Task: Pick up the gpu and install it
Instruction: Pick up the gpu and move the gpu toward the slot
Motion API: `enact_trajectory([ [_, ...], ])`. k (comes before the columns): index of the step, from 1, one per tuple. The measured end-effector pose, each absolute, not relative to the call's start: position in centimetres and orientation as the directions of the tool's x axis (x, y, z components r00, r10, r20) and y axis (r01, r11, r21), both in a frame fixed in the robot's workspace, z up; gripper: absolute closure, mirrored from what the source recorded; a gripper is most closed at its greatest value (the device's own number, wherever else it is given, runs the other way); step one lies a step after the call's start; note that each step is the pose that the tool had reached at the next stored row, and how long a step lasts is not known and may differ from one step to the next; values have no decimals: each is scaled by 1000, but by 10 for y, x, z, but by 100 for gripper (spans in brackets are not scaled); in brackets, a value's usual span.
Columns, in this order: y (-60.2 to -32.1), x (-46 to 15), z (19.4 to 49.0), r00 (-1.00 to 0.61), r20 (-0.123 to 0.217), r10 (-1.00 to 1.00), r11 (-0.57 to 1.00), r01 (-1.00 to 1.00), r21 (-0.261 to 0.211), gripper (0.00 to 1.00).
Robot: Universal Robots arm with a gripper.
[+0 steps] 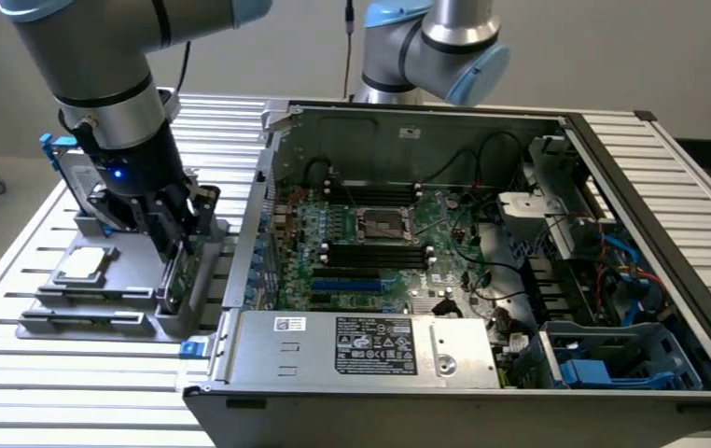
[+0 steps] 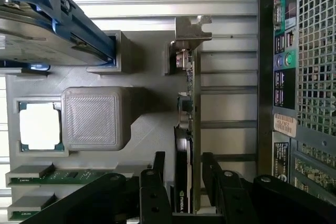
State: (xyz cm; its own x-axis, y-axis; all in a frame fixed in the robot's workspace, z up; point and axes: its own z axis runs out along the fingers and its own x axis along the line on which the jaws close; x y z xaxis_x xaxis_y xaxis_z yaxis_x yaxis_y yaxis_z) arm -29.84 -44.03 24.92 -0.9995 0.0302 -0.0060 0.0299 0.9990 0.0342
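Both fingers [image 2: 159,163] of the claw [image 2: 183,156] stand parted astride the upright gpu [image 2: 195,103], plainest from the wrist view.

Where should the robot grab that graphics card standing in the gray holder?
Across its two flat faces, coming straight down from above. The gpu stands on edge in the gray holder, so its top edge is free. The end effector straddles it that way, open.

Slatted metal table [image 1: 69,373], bare ribs showing at the near edge. Two items sit directly on it: grey moulded parts holder [image 1: 194,322] at the exterior view's left, and open computer case [image 1: 418,131] just beside it, right, lying on its side.
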Motion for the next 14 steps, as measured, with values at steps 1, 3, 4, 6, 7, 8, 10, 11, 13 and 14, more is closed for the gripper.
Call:
enact_trajectory([
  [1,-440,-298,249,-1000,-7,30,999,30,40,58],
  [3,-440,-298,248,-1000,-8,30,998,29,50,58],
  [4,-440,-298,248,-1000,-8,30,998,30,54,58],
  [6,-440,-298,247,-1000,-9,30,998,30,56,58],
  [7,-440,-298,247,-1000,-9,30,998,29,56,58],
  [8,-440,-298,246,-1000,-9,30,998,29,56,58],
  [10,-440,-298,244,-1000,-9,30,998,29,56,58],
  [11,-440,-298,243,-1000,-9,30,998,29,56,58],
  [13,-440,-298,241,-1000,-9,30,998,29,56,58],
  [14,-440,-298,241,-1000,-9,30,998,29,56,58],
])
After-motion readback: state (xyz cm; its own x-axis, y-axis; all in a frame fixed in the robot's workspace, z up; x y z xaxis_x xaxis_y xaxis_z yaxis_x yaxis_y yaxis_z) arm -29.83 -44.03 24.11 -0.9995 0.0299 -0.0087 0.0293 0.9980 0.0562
